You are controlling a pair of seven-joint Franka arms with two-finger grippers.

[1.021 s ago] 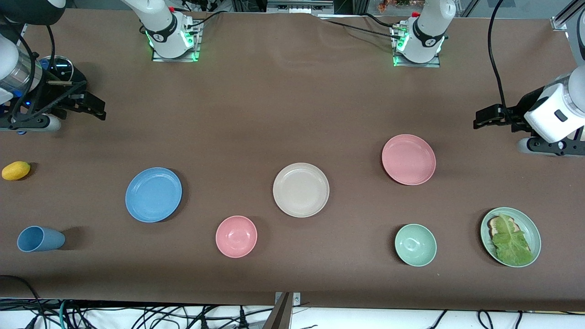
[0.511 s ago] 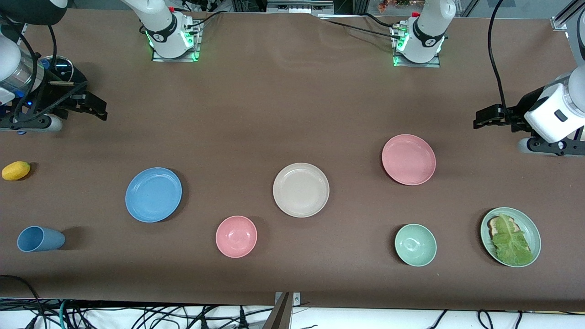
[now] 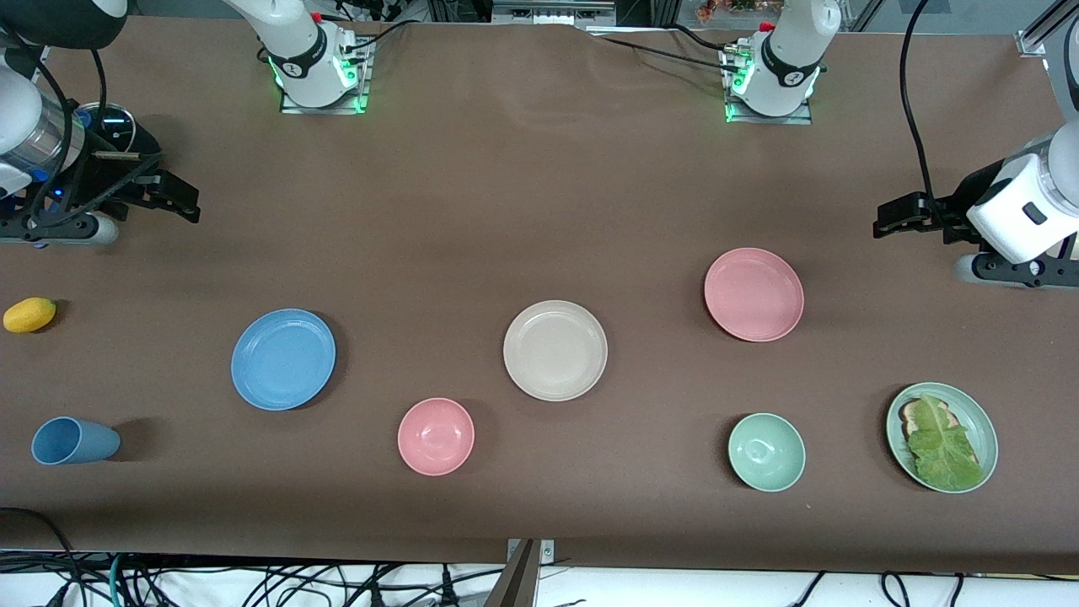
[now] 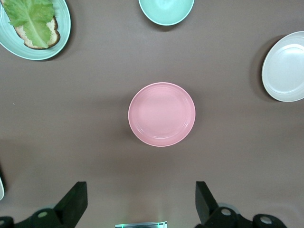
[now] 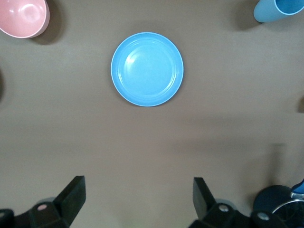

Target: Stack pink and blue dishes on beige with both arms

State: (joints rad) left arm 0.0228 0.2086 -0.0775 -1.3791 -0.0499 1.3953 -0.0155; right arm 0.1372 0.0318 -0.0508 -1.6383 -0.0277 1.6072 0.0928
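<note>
The sky-blue plate (image 3: 283, 359) lies toward the right arm's end of the table, also seen in the right wrist view (image 5: 147, 69). The salmon-pink plate (image 3: 754, 294) lies toward the left arm's end, centred in the left wrist view (image 4: 162, 114). Between them rests the cream-beige plate (image 3: 555, 350), bare, and it shows at the edge of the left wrist view (image 4: 285, 66). My right gripper (image 3: 187, 201) hangs open and empty (image 5: 138, 187) over the table's end, apart from the blue plate. My left gripper (image 3: 880, 219) is open and empty too (image 4: 141, 194), off to the side of the pink plate.
Nearer the front camera stand a small pink bowl (image 3: 436, 436), a pale green bowl (image 3: 766, 452), a pale green plate (image 3: 893, 432) with lettuce on bread, and a blue cup (image 3: 72, 440) on its side. A yellow fruit (image 3: 29, 314) lies at the right arm's end.
The right gripper has crept very slightly toward the table's middle. The left arm and all the dishes are where they were.
</note>
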